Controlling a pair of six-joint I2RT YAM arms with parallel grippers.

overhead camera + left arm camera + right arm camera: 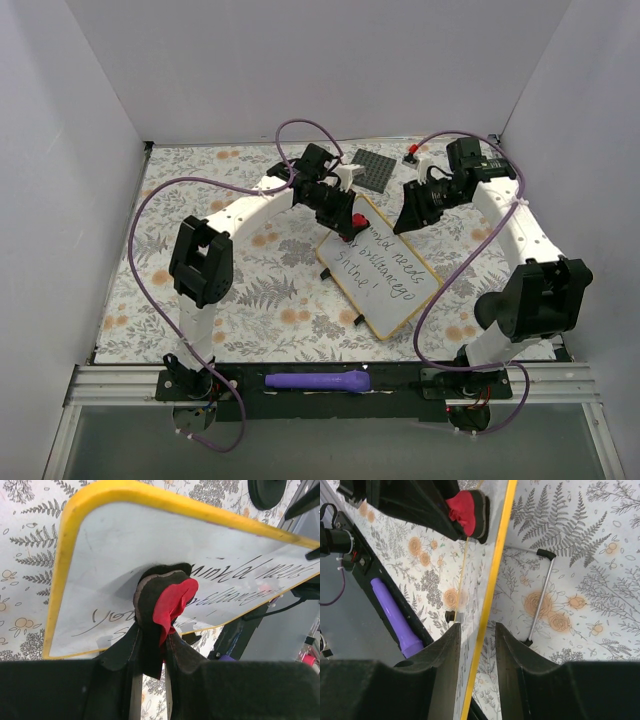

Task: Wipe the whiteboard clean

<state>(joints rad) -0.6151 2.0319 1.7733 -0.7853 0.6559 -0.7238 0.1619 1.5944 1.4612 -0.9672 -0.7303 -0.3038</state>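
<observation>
The flat white rectangular whiteboard [390,280] with rounded corners and a thin yellowish frame lies just on the near side of the dark grey studded square plate [372,168]. It sits askew on the floral tablecloth [250,280], and black handwriting covers most of its face.

The left gripper [348,222] has its fingers [125,650] pinched tight on a soft black felt eraser with a red backing [170,600]. The eraser is pressed flat against the board's corner nearest the plate.

The right gripper [412,218] is at the board's edge, near and to the right of the plate. Its wrist view sees the frame [492,565] edge-on, running between two narrowly spread fingers [445,660]. Slivers of cloth show beside the frame, so the pads are not pinching it.

The board looks light and stiff, with a slick writing face. It stands on thin wire feet with black tips [540,600], so wiping pressure would likely make it skate or rock on the cloth. The frame edge is the sensible place to hold it: rigid, narrow enough for the jaws, and clear of the writing. A grip on the side opposite the eraser's push would brace it best. The felt should give a little, so moderate downward pressure ought to do.

A purple cylindrical object [318,380] lies well to the near side of the plate, on the arms' base rail.
</observation>
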